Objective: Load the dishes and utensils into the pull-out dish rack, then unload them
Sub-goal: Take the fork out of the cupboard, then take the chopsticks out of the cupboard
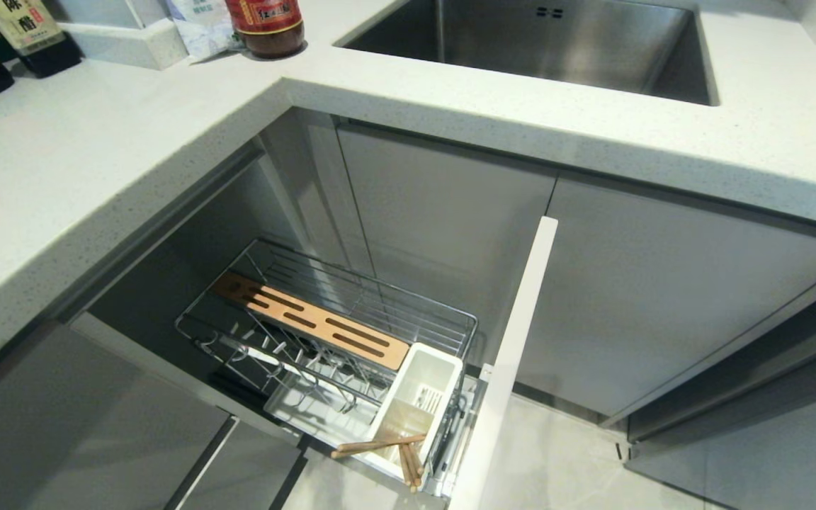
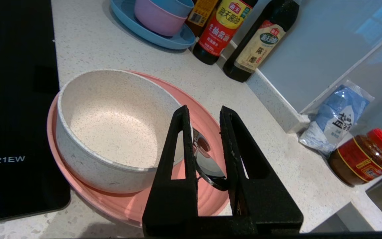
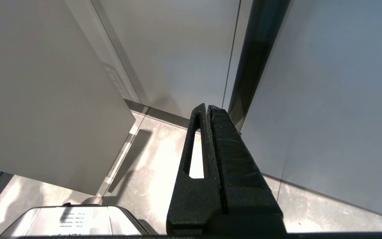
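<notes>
Silver spoon (image 2: 207, 159) sits pinched between the nearly closed left gripper (image 2: 204, 114), above the pink plate (image 2: 131, 202) beside the bowl (image 2: 111, 126).

- The pale speckled worktop (image 2: 118, 43) carries a pink plate (image 2: 207, 116), with the cream speckled bowl (image 2: 111, 126) standing on it.
- Behind them sit a blue plate (image 2: 177, 39) holding small bowls, dark sauce bottles (image 2: 260, 43), a blue-and-white packet (image 2: 337, 119) and a red-lidded jar (image 2: 363, 156).
- A black cooktop (image 2: 12, 99) lies beside the pink plate.
- A steel sink (image 1: 557, 42) is set into the worktop.
</notes>
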`<state>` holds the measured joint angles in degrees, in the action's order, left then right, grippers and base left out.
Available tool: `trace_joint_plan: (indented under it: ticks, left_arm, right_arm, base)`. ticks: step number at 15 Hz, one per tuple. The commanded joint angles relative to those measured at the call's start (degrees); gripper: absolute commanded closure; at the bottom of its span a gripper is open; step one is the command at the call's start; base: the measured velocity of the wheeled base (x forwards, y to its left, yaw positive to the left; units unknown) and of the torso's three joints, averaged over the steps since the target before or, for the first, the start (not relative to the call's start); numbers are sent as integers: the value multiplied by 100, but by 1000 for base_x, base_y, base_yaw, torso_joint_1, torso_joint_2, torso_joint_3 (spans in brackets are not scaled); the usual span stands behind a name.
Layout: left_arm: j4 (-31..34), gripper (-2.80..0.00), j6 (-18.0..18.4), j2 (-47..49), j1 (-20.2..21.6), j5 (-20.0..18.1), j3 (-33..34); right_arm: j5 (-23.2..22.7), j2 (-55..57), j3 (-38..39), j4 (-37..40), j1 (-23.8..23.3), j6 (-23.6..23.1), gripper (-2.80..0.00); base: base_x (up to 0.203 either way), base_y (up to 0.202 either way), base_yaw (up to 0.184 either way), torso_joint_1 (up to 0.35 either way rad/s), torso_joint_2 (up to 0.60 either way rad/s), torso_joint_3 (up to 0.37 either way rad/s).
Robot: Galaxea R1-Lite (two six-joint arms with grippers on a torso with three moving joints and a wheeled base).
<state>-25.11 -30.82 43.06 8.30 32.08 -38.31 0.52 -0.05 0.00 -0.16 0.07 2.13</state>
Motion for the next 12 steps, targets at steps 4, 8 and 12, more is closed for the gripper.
trace_joint_plan:
  ticks: [4,8,12]
  left_arm:
    - [6,0,-29,1,102,-123,211]
    - [15,0,-38,-8,102,-132,324]
    - [15,0,-47,-87,102,-185,438]
  right_arm:
    - [0,5,0,-2,1,0,0]
    - [0,5,0,-2,1,7,0]
    - [0,5,0,-2,1,-2,0]
  base:
    - [0,0,0,0,0,0]
    - [0,0,0,0,0,0]
    - [0,0,0,0,0,0]
